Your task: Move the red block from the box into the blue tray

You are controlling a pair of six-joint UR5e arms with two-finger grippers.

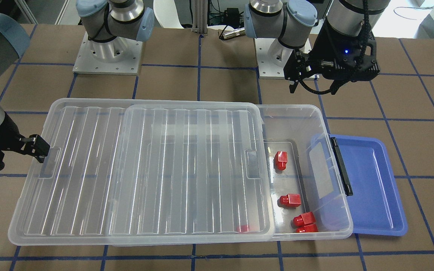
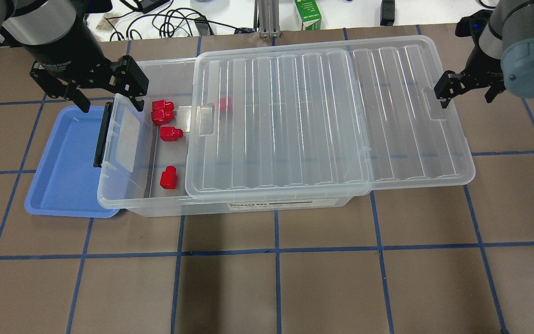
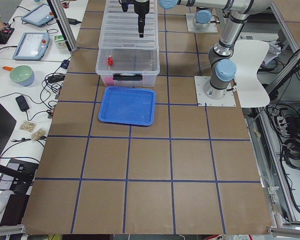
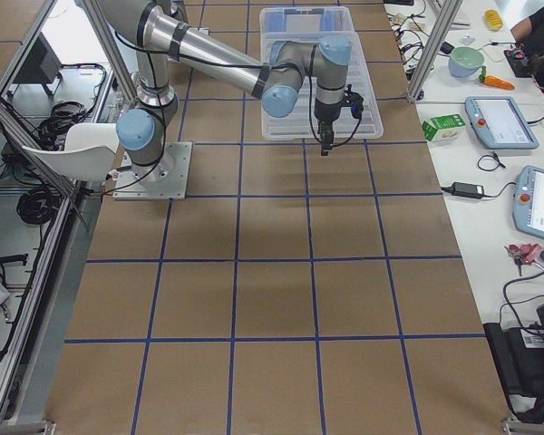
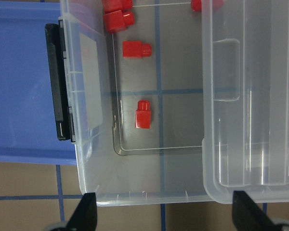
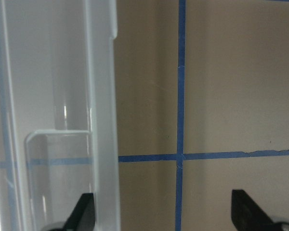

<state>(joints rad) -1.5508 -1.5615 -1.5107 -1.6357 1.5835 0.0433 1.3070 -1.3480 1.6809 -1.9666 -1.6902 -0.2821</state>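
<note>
The box (image 2: 230, 206) side label reads "STORAGE BOX". The red block (image 5: 143, 114) lies on the box floor, at 12 o'clock from the left jaws in the wrist view; both left jaws and right jaws stand released, the right over the lid (image 2: 285, 116) edge

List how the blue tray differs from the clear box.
The blue tray is opaque; the box is see-through. The blue tray is smaller and shallower than the box. The blue tray holds nothing; the box holds red blocks. The box has a lid, slid partly aside; the blue tray has none. Both are rectangular plastic.
</note>
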